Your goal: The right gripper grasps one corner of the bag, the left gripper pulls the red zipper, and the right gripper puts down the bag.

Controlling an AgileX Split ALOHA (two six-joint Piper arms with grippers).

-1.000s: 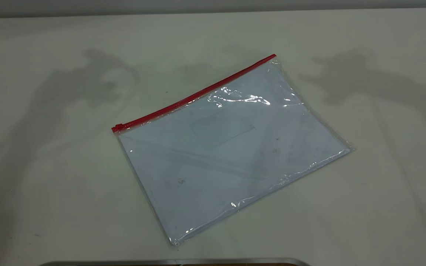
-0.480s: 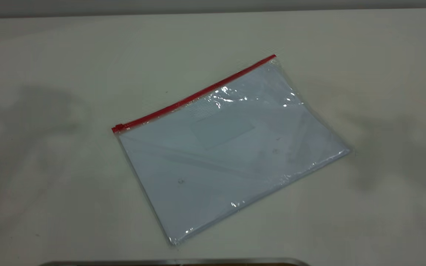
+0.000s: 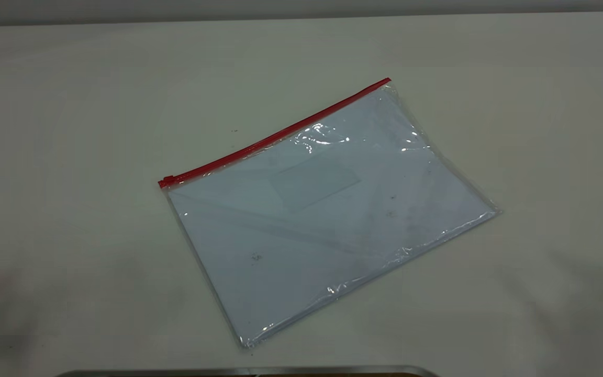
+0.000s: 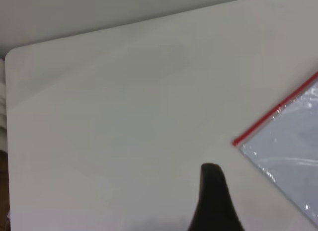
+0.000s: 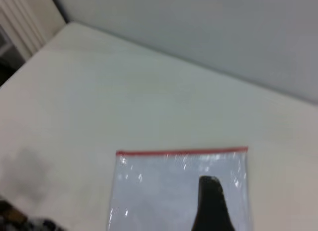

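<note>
The bag lies flat in the middle of the white table, clear and crinkly with white sheets inside. The red zipper runs along its far long edge, with the slider tab at the left end. Neither gripper shows in the exterior view. In the left wrist view the left gripper hovers over bare table, a short way off the bag's zipper corner. In the right wrist view the right gripper hangs above the bag, near one end of the zipper.
The white table stretches wide on every side of the bag. A metal rim shows at the near edge. A pale wall stands behind the table's far edge.
The arm shadows on both sides of the table have faded and slid off toward the near corners. The bag has not moved.
</note>
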